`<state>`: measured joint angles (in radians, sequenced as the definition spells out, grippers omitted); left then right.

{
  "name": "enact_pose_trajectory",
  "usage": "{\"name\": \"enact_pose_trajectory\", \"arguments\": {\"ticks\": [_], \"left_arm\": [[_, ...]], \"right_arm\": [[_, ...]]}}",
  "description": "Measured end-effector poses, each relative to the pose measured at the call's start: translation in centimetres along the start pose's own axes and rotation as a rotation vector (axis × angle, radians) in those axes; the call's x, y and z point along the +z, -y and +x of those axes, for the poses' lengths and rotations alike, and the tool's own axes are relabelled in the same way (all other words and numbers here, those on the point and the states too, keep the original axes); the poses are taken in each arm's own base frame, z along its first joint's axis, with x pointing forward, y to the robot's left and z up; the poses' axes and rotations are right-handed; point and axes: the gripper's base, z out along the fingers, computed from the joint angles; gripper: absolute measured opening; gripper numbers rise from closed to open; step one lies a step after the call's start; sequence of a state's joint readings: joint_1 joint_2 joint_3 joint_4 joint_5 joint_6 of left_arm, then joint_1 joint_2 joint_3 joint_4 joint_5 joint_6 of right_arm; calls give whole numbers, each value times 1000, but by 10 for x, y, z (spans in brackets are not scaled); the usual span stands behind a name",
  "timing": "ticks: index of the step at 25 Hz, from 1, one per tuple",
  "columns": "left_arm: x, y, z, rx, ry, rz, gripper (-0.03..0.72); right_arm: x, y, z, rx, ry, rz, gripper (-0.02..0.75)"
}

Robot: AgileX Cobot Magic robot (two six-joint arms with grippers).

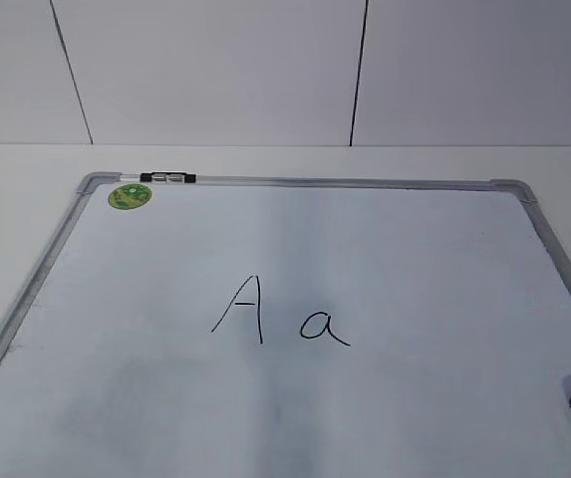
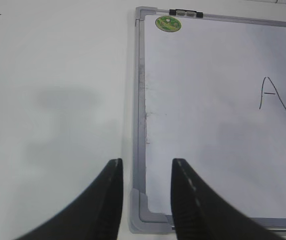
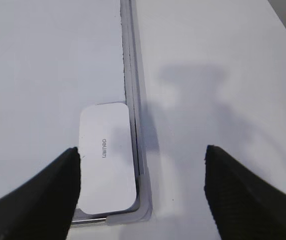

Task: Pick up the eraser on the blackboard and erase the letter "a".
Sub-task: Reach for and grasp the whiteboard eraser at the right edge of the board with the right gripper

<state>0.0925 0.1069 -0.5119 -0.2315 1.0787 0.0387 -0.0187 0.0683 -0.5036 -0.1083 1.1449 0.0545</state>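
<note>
Your eraser (image 3: 108, 157) lies flat in the blackboard's (image 1: 365, 249) near right corner, against the frame. Letter "a" (image 1: 324, 327) sits mid-board beside capital "A" (image 1: 242, 310). Right gripper (image 3: 140, 187) hovers wide open and empty; left gripper (image 2: 146, 192) stands partly open, empty.

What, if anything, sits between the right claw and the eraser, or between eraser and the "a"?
Nothing visible. The open right claw hangs over the eraser at the blackboard corner, holding nothing. Bare board runs to the letter "a".
</note>
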Motion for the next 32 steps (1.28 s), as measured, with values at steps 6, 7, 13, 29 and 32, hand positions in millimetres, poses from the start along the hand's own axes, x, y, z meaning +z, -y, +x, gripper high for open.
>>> {"name": "enact_pose_trajectory", "arguments": {"ticks": [6, 7, 13, 29, 32], "left_arm": [[0, 0, 0, -1, 0, 1, 245], [0, 0, 0, -1, 0, 1, 244], [0, 0, 0, 4, -2, 10, 245], [0, 0, 0, 5, -2, 11, 245], [0, 0, 0, 5, -2, 11, 245]], "right_arm": [[17, -2, -15, 0, -111, -5, 592], [21, -3, -19, -3, -126, -6, 592], [42, -8, -44, -5, -146, -30, 592], [126, -31, -87, -8, -555, -188, 615], [136, -32, -99, -13, -617, -189, 615]]}}
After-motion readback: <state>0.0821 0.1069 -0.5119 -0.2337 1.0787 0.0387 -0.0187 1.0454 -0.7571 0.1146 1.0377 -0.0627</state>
